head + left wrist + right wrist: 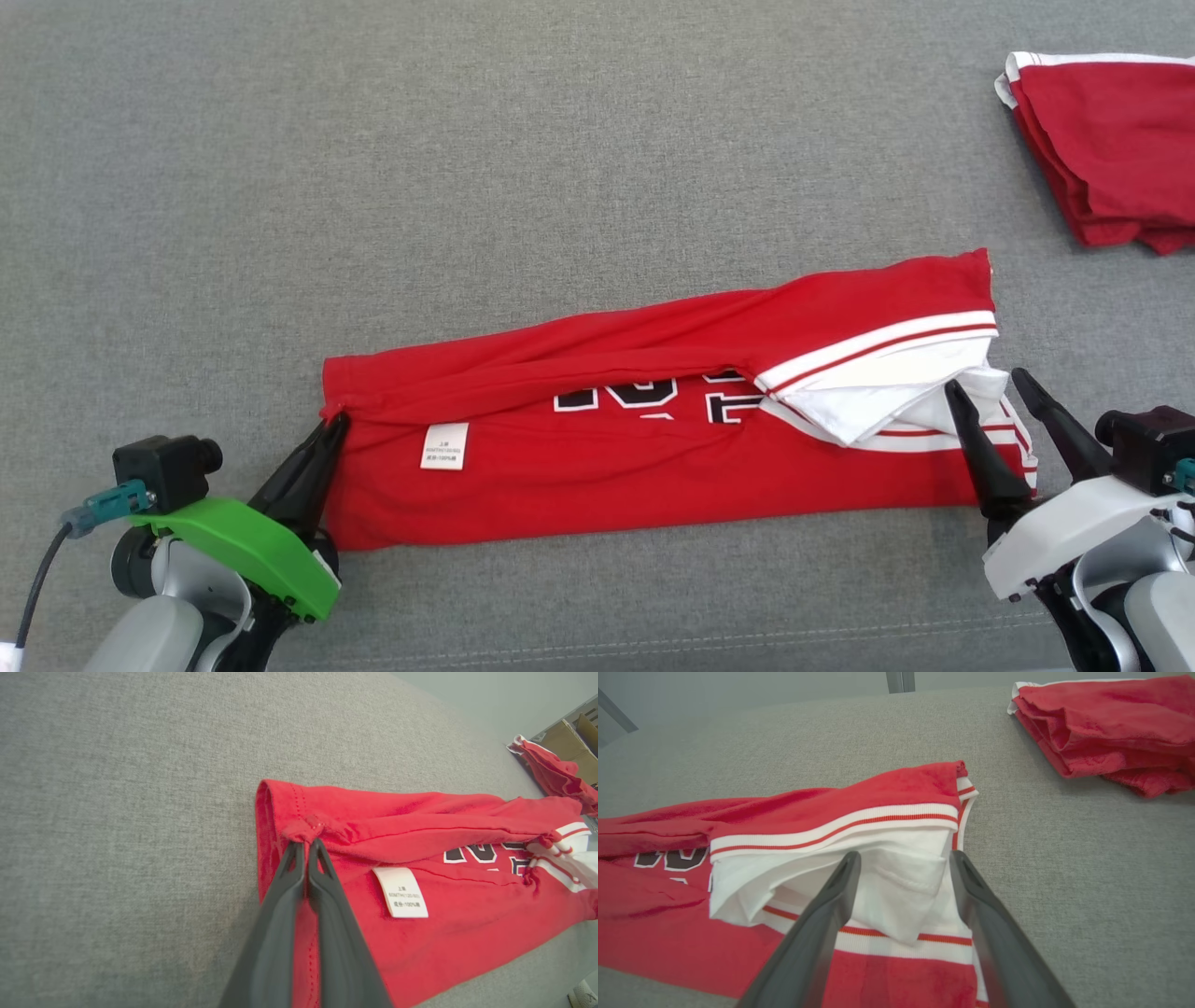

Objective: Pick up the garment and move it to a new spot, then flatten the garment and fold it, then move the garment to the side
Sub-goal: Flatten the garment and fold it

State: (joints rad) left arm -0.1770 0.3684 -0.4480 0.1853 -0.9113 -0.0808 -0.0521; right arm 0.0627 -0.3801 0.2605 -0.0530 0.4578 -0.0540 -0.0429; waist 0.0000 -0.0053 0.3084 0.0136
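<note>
A long red jersey garment (653, 448) with white striped trim is seen lying folded lengthwise on a grey woven fabric surface (467, 168), stretched from the lower left towards the right of the head view. A small white rectangular care label (444, 445) is shown on its front layer, and parts of black lettering outlined in white (653, 392) are exposed below the edge of the folded-over upper layer. The left end of the garment is held by the left gripper (334, 425): in the left wrist view its two dark fingers are pressed together on a bunched bit of red hem (306, 842), with the label (401, 892) just beside them. At the right end, the right gripper (984, 379) is placed with its jaws spread apart; in the right wrist view a crumpled white part of the jersey is seen between the parted fingers (905, 855), and nothing is clamped. Whether the fingers touch the cloth cannot be told. A second red garment, folded into a stack with a white edge (1111, 149), is seen well apart at the upper right of the surface.
</note>
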